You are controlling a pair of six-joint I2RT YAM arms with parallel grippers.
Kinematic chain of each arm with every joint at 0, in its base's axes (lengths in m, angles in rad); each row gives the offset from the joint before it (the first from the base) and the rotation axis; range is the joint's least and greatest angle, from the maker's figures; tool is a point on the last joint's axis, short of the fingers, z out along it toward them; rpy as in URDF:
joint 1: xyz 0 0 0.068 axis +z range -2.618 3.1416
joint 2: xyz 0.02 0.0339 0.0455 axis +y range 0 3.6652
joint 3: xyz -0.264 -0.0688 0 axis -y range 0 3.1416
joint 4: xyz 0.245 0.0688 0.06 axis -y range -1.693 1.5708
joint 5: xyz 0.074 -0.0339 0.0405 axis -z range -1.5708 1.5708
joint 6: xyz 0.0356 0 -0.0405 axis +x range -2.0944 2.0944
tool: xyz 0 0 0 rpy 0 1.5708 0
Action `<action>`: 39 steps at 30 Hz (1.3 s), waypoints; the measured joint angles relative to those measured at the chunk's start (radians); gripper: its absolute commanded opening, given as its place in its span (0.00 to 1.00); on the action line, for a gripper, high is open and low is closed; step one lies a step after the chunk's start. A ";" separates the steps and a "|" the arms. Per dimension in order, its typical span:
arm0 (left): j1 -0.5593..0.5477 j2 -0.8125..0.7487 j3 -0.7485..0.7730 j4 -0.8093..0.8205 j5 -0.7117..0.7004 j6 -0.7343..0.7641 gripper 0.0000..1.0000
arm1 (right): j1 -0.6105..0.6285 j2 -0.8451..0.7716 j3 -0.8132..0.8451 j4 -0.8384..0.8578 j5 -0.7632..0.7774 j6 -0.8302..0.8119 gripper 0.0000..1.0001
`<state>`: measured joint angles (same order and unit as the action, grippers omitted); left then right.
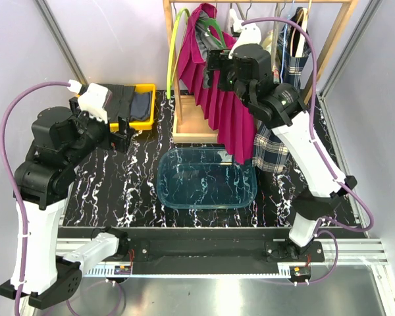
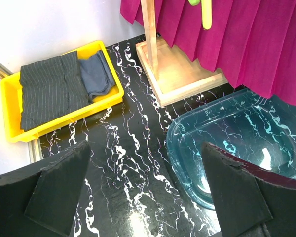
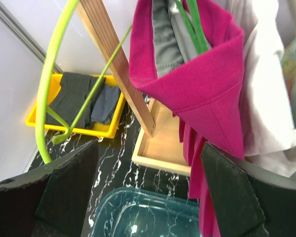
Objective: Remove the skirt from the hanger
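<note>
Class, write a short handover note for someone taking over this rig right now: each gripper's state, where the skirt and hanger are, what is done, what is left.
Left gripper: open, empty, high over the table by the yellow tray.
Right gripper: open, empty, raised at the skirt's waistband.
Skirt: hangs on the green hanger on the rack, hem near the clear bin.
Done: right arm in position only; skirt not yet gripped.
Left: grip the skirt and work it off the hanger.

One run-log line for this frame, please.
skirt: on green hanger | left gripper: open, empty, above table | right gripper: open, empty, facing skirt waistband
</note>
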<state>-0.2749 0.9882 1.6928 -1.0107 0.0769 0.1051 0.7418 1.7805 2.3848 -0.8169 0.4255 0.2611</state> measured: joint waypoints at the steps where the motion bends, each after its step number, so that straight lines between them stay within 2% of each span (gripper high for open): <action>1: 0.000 0.000 -0.002 0.002 0.000 -0.001 0.99 | 0.000 -0.005 -0.003 0.007 0.000 -0.005 0.89; 8: 0.000 -0.027 -0.068 0.023 0.013 0.000 0.99 | 0.001 -0.077 -0.129 0.193 -0.029 -0.129 0.84; 13: 0.000 -0.041 -0.119 0.037 0.018 0.006 0.99 | 0.001 -0.054 -0.109 0.360 -0.022 -0.216 0.83; 20: 0.000 -0.083 -0.221 0.089 0.018 0.030 0.99 | -0.012 0.222 0.277 0.441 0.000 -0.343 0.84; 23: 0.000 -0.103 -0.254 0.108 0.016 0.040 0.99 | -0.059 0.290 0.325 0.441 -0.010 -0.336 0.85; 30: 0.000 -0.117 -0.296 0.158 0.006 0.049 0.99 | -0.225 0.327 0.289 0.439 -0.079 -0.237 0.86; 39: 0.000 -0.119 -0.315 0.187 0.001 0.048 0.99 | -0.224 0.357 0.310 0.445 -0.194 -0.184 0.86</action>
<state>-0.2745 0.8696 1.3777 -0.8242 0.0780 0.1528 0.5175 2.1372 2.6949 -0.3721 0.2317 0.0769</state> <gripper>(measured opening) 0.987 0.853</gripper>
